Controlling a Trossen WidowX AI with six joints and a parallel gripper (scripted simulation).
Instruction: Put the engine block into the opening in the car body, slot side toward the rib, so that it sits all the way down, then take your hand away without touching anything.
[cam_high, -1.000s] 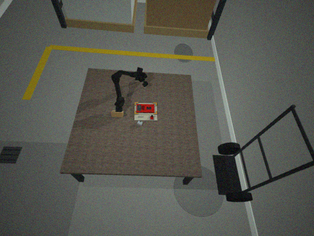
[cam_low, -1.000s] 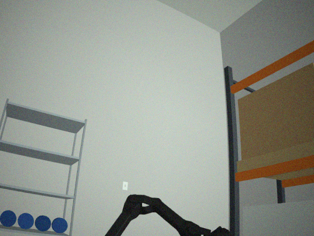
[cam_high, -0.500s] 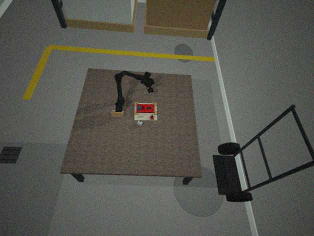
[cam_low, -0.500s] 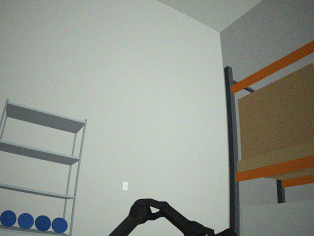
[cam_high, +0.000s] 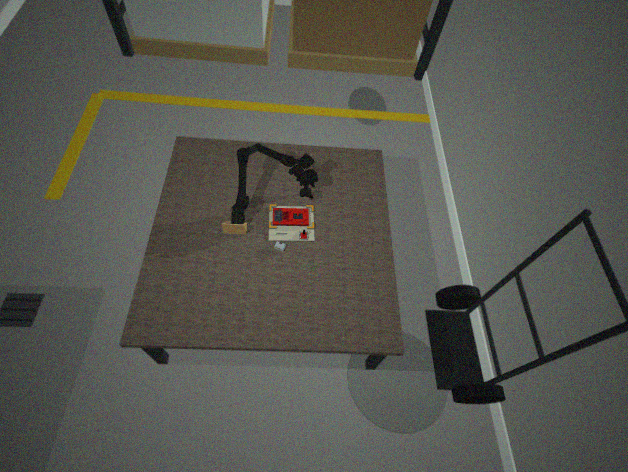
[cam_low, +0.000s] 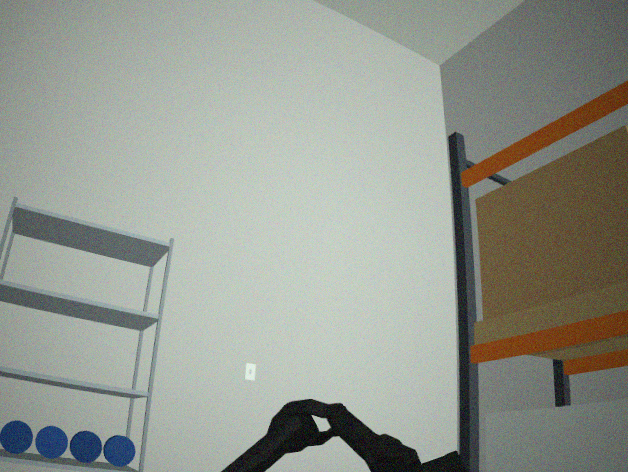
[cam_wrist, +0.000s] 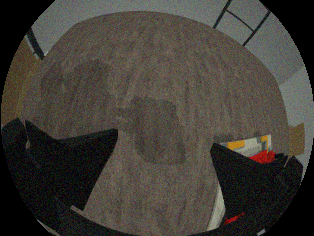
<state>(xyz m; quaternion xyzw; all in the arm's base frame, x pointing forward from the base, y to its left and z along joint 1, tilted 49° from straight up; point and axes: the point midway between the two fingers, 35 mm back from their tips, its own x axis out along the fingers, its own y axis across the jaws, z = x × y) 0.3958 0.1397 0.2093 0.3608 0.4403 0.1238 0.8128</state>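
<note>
The red car body (cam_high: 290, 221) (cam_wrist: 264, 157) lies on a pale board (cam_high: 291, 237) (cam_wrist: 217, 216) between yellow corner pieces. Dark areas show in its top; the opening and rib are too small to tell. A small light grey block (cam_high: 279, 246), which looks like the engine block, lies on the table just off the board's front edge. Its slot side cannot be made out. My gripper (cam_high: 306, 194) (cam_wrist: 165, 138) is open and empty, above the table just behind the board. In the wrist view the right finger hides part of the board and body.
A small red piece with a black top (cam_high: 303, 234) sits at the board's front right. A thin dark slot or bar (cam_high: 281, 233) shows at its front left. The arm's wooden base (cam_high: 234, 228) is left of the board. A hand truck (cam_high: 453, 350) stands beyond the table's right edge.
</note>
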